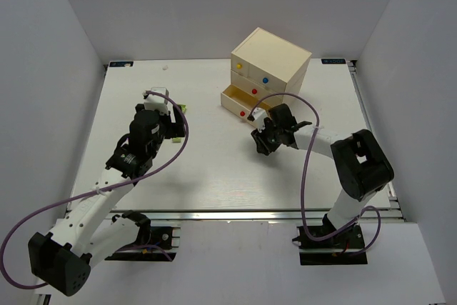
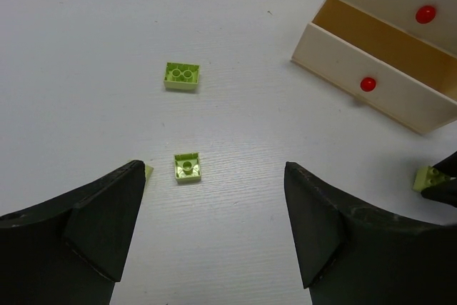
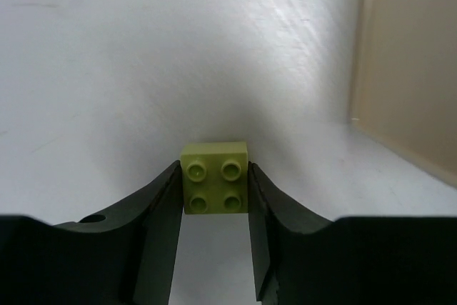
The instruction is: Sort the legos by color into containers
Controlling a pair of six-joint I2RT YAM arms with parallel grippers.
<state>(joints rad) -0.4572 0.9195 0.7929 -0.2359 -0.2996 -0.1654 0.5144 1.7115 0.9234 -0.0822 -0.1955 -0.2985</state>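
White table (image 1: 214, 169) all around me; at the back stands the cream chest (image 1: 275, 58), its bottom drawer (image 2: 371, 101) pulled out; my left gripper (image 2: 214, 176) hangs wide apart over a loose lime brick (image 2: 187, 167). My right gripper (image 1: 261, 141) pinches a four-stud lime brick (image 3: 215, 176) near that drawer; I think this is the pick-up step; next I must lift it and drop it in.

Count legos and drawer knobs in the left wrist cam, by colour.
Lime legos: 4 (upper brick, lower brick, half-hidden sliver, far-right brick)
Red knobs: 2 (lower knob, upper knob)
Total: 6
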